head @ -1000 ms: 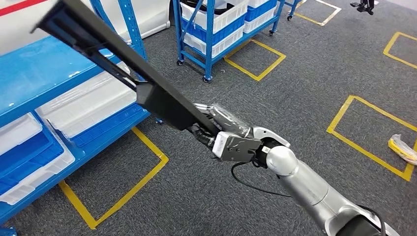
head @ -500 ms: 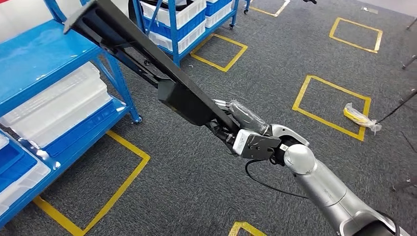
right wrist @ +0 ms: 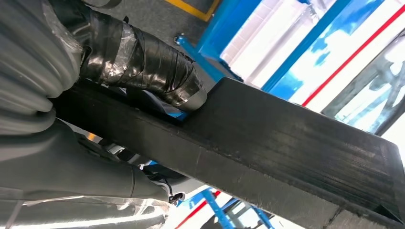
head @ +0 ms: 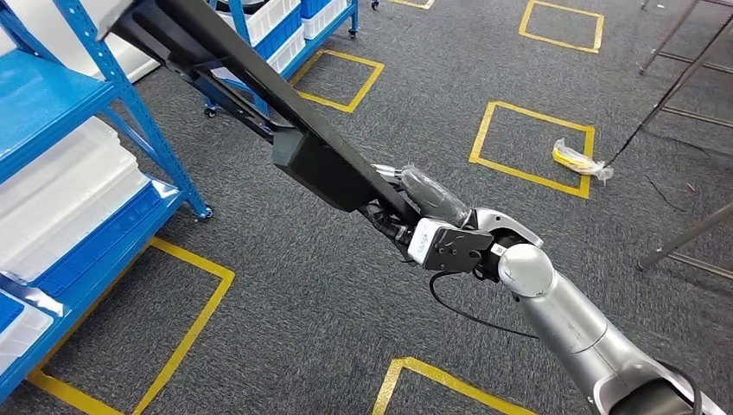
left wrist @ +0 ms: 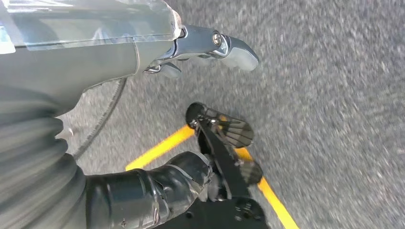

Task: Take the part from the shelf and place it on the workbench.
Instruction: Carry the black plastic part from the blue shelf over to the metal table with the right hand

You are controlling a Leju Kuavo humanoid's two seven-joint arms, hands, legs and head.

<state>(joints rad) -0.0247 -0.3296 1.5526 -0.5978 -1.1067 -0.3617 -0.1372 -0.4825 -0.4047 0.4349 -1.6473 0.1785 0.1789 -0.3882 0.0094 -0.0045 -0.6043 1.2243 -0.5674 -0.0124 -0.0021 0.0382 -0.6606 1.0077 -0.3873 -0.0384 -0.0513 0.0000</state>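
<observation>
I had the right hand (head: 413, 216) wrapped around the near end of the part (head: 259, 95), a long black beam with a boxy block on its underside just ahead of the fingers. In the right wrist view the taped fingers (right wrist: 143, 67) were curled over one face of the part (right wrist: 286, 148) and the thumb lay against the other, so the hold looked firm. From the hand, the part ran up and away to the far left, its far end lifted out over the blue shelf (head: 95, 95) and touching nothing I could see.

The shelf stood well off to the left of the hand, with white bins (head: 60, 199) on its lower level. Beneath the hand and arm lay grey carpet floor (head: 346, 328) marked with yellow tape squares (head: 529, 147). A yellow bagged item (head: 577, 162) lay beyond the hand to the right, on the edge of one square.

The left hand (left wrist: 210, 143) hung over the carpet; its fingers were apart and held nothing, with a yellow tape line (left wrist: 162, 148) below them.
</observation>
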